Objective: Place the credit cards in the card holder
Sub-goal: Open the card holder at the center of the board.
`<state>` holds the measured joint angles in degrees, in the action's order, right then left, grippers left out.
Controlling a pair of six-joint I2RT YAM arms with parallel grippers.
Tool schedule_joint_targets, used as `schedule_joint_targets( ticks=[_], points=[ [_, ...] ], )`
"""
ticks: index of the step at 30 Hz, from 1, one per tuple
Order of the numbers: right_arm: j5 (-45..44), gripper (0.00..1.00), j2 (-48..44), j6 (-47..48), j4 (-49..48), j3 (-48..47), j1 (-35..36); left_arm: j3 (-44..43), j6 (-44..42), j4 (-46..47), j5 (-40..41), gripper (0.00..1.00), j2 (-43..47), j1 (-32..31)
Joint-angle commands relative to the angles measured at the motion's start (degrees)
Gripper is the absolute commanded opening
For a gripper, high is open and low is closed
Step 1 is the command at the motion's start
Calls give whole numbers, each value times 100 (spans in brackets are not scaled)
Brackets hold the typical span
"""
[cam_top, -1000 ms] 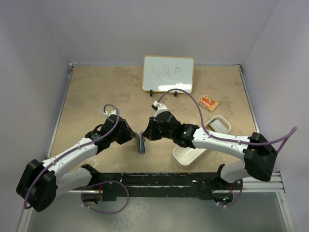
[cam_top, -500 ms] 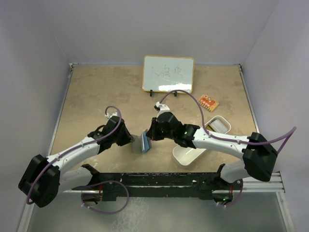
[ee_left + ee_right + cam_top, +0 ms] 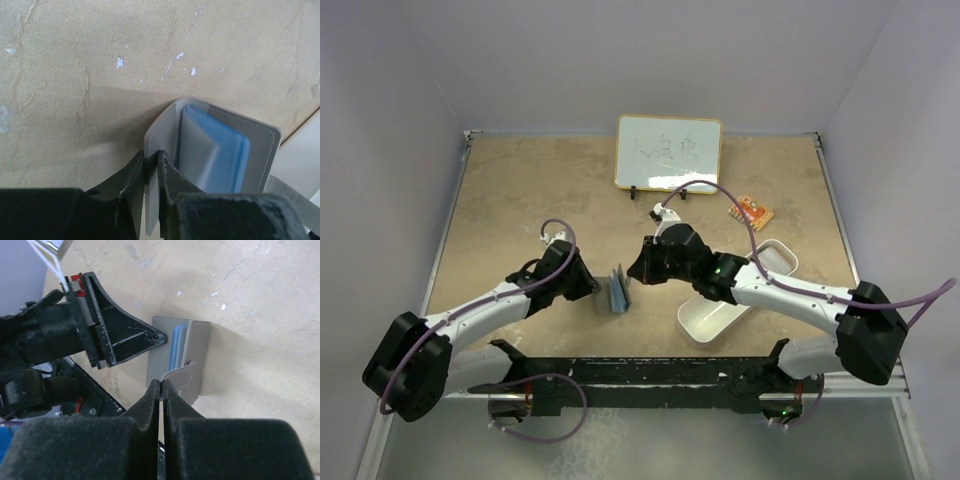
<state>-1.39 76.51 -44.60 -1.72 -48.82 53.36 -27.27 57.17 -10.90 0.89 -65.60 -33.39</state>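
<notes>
The grey card holder stands on edge, partly open, between my two grippers. My left gripper is shut on one of its covers; it also shows in the top view. The light blue card sits inside the holder's pocket and shows as a thin blue edge in the right wrist view. My right gripper is shut, its tips pinching the holder's strap tab; in the top view it sits just right of the holder. The orange-gold card lies flat at the back right.
A white oblong tray lies under the right forearm, right of the holder. A small whiteboard stands at the back centre. Purple cables loop over both arms. The black rail runs along the near edge.
The right gripper and forearm have shifted slightly right. The holder has turned, so less of the blue card shows from above. The left gripper keeps its hold.
</notes>
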Motion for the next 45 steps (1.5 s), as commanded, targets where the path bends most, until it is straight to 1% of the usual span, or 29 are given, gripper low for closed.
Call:
schedule_joint_targets(
  ticks=[1,2,3,5,9,15,16,19,21,26,29,34,36,40,42,45],
  points=[
    [530,0,50,-192,-636,78,8,-16,-174,352,80,13,-38,34],
    [548,0,96,-209,-652,82,2,-8,-183,378,70,10,-59,34],
    [567,0,139,-213,-654,83,-13,7,-195,419,43,6,-71,34],
    [569,0,215,-231,-617,83,-39,47,-227,491,5,2,-87,34],
    [384,0,276,-160,-441,87,-116,95,-249,549,0,0,-127,35],
    [-484,0,339,264,551,-93,-291,66,-318,562,-49,0,-147,35],
    [-553,2,365,339,695,-131,-329,64,-321,574,-57,0,-144,34],
    [-782,18,476,521,1302,-417,-359,52,-306,649,-157,0,-163,35],
    [-825,26,527,645,1653,-678,-353,35,-275,718,-256,0,-172,34],
    [-1055,38,625,941,2247,-1301,-349,46,-173,887,-403,0,-216,36],
    [-986,42,621,964,2377,-1469,-341,36,-181,920,-405,0,-295,34],
    [-765,43,589,959,2392,-1673,-241,37,-158,955,-440,0,-341,34],
    [-690,43,568,960,2294,-1722,-134,35,-138,964,-440,0,-314,34],
    [-359,43,609,945,1804,-1650,119,43,-95,992,-447,0,-304,34],
    [-167,46,778,897,1756,-1675,183,46,-72,1013,-465,0,-320,34],
    [-194,52,967,883,1810,-1714,305,59,-57,1017,-475,0,-309,34]
  ],
)
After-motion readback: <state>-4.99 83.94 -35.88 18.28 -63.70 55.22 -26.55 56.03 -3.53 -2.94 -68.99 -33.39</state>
